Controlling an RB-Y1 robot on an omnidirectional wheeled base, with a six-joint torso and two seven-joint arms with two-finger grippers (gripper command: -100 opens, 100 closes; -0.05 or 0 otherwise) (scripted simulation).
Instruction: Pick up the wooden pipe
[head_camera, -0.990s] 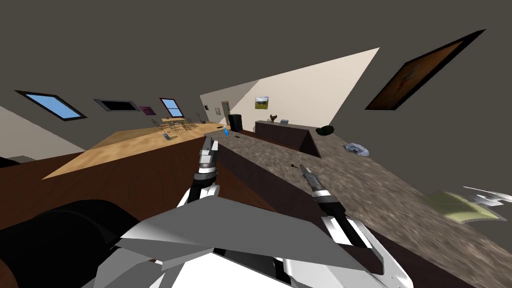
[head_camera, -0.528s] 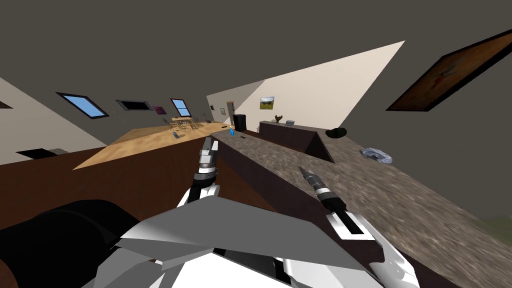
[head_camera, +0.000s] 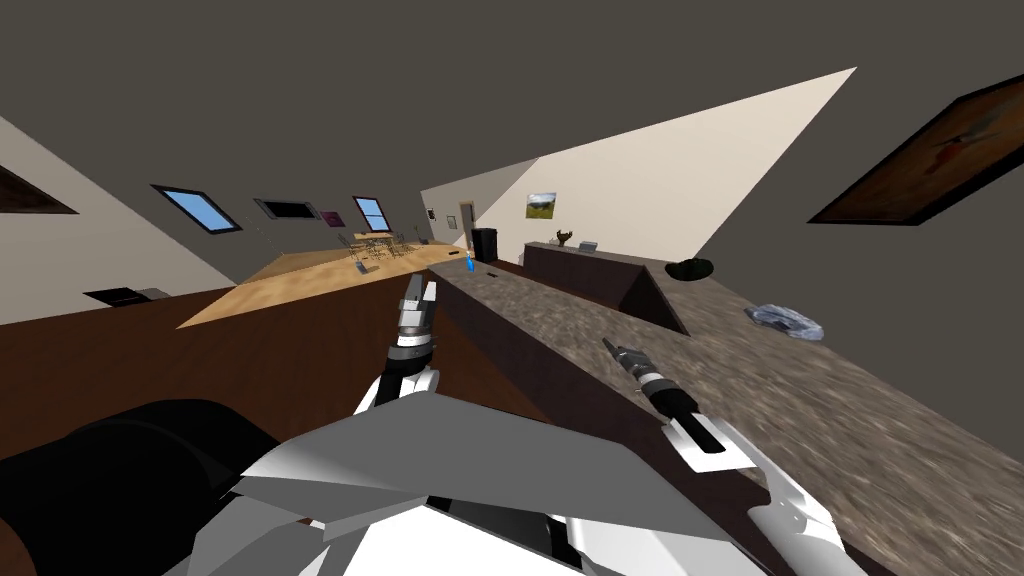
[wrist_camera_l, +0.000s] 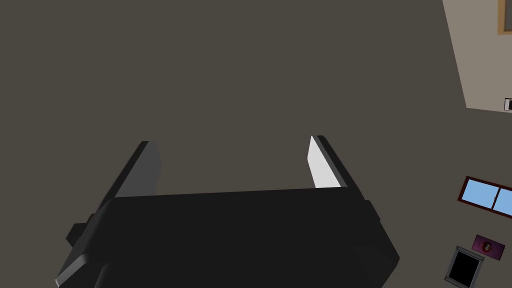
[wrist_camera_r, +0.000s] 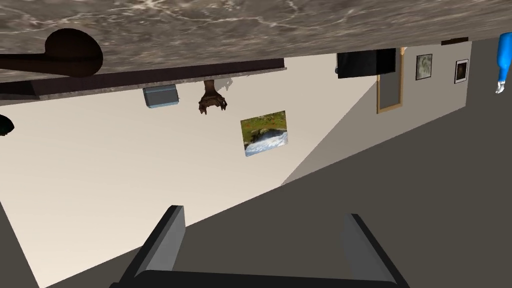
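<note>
Head view: my camera has swung since a second ago, so the whole room sits further right. The right gripper hangs over the near edge of the speckled brown surface as before. The left gripper is beside that edge.

Left wrist view: the left gripper's fingers stand wide, empty.

Right wrist view: the right gripper's fingers stand wide, empty. The dark pipe lies on the surface well ahead, off to one side of the gap.
</note>
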